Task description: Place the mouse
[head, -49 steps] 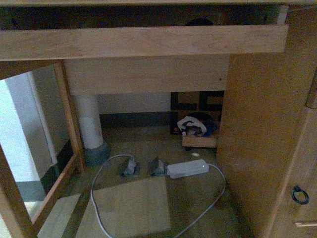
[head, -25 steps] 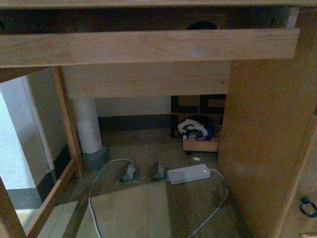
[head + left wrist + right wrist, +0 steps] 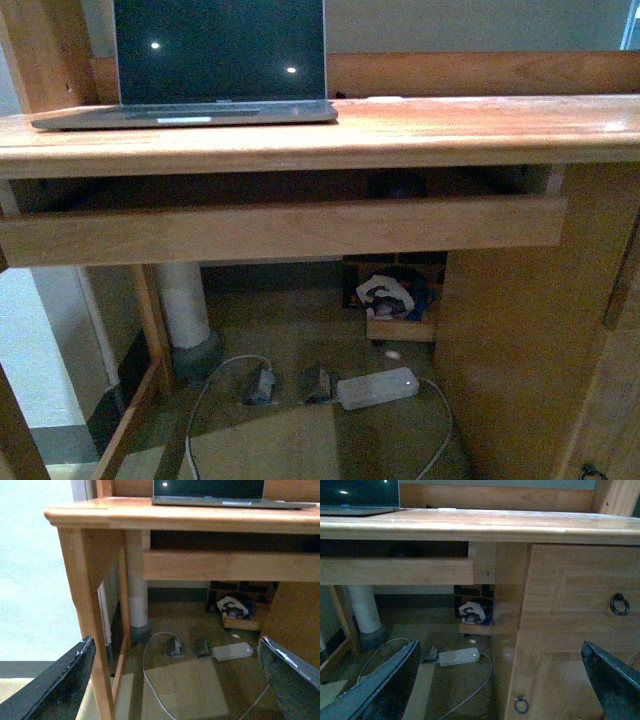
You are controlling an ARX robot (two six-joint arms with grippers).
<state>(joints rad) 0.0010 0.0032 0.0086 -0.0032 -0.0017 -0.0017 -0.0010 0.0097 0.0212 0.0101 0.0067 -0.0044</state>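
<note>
I cannot clearly make out the mouse. A dark rounded shape (image 3: 398, 184) lies in the shadowed slot between the desktop (image 3: 450, 125) and the pull-out shelf rail (image 3: 300, 228), too dim to identify. A grey laptop (image 3: 215, 60) stands open on the desktop at the left. My left gripper (image 3: 175, 690) is open and empty, held low in front of the desk's left leg (image 3: 95, 605). My right gripper (image 3: 497, 690) is also open and empty, facing the desk's cabinet side. Neither gripper shows in the front view.
On the floor under the desk lie a white power adapter (image 3: 377, 387) with its cable and a box of clutter (image 3: 395, 300) at the back. A white pillar (image 3: 185, 310) stands at the left. The cabinet front (image 3: 570, 595) carries ring handles (image 3: 619, 604).
The front view has risen from beneath the desk; the desktop and the laptop now show, and the floor clutter sits lower in the picture.
</note>
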